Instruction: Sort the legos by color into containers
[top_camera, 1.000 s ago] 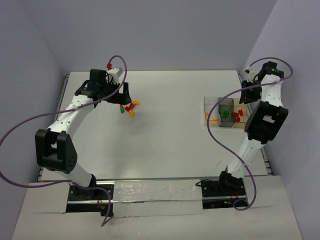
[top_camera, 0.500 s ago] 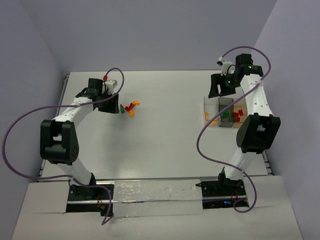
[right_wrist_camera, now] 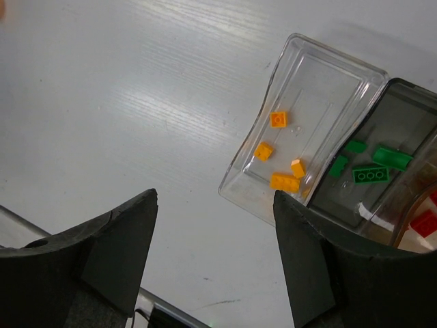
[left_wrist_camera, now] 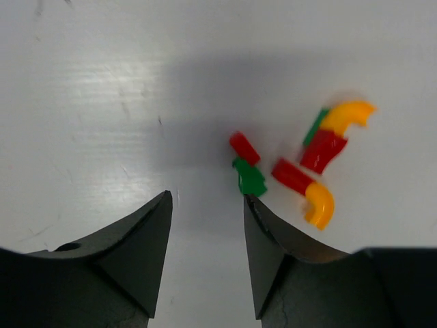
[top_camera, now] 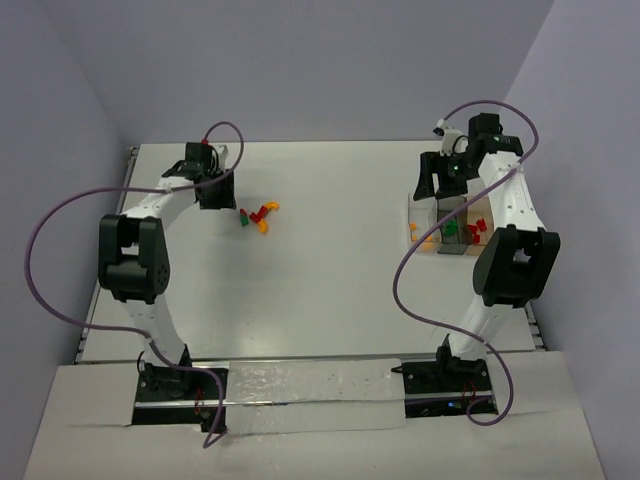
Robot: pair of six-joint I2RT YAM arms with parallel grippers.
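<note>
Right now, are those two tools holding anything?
Left tool: open, holding nothing.
Right tool: open, holding nothing.

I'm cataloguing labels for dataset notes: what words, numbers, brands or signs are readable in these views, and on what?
None can be read.
The loose legos, the containers and the table show no print or labels.
The studs on the green brick in the middle bin are too small to show any logo.

Right gripper (right_wrist_camera: pixel 213 205) jaws apart, nothing between them, above the white table (right_wrist_camera: pixel 123 89). Containers (right_wrist_camera: pixel 321 51): left clear bin holds four orange legos (right_wrist_camera: pixel 278 119). Next bin right holds green legos (right_wrist_camera: pixel 371 175). Red legos (right_wrist_camera: pixel 423 222) cut off at right edge.
</note>
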